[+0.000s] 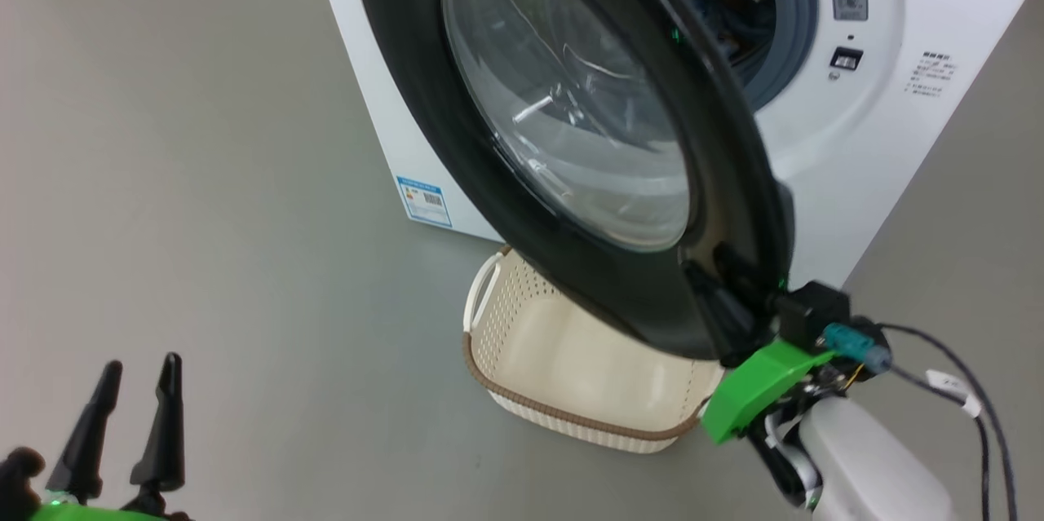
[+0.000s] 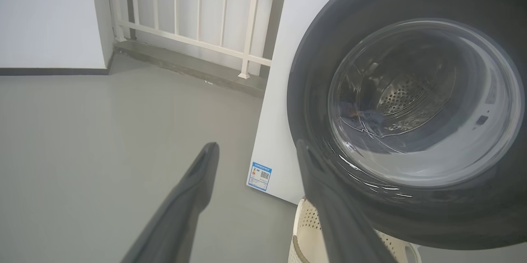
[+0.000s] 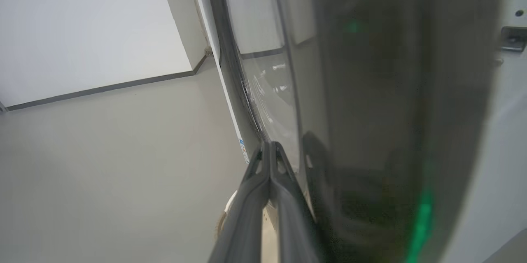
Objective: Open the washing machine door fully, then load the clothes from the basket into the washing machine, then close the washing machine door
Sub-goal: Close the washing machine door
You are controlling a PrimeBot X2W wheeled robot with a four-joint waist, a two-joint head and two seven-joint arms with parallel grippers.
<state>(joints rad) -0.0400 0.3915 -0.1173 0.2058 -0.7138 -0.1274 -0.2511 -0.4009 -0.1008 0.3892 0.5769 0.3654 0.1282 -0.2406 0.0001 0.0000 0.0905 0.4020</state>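
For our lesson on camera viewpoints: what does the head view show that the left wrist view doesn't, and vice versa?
Head view's own: the shut right gripper at the lower rim of the washing machine door, with its pale forearm. Left wrist view's own: a white railing and wall beyond the washing machine. Shared: the door, the basket, the blue label sticker, the open left gripper.

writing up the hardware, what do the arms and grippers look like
Both the left gripper and right gripper have two long, tapering dark fingers on bright green mounts. The right forearm is glossy white, with black cables and a teal plug.
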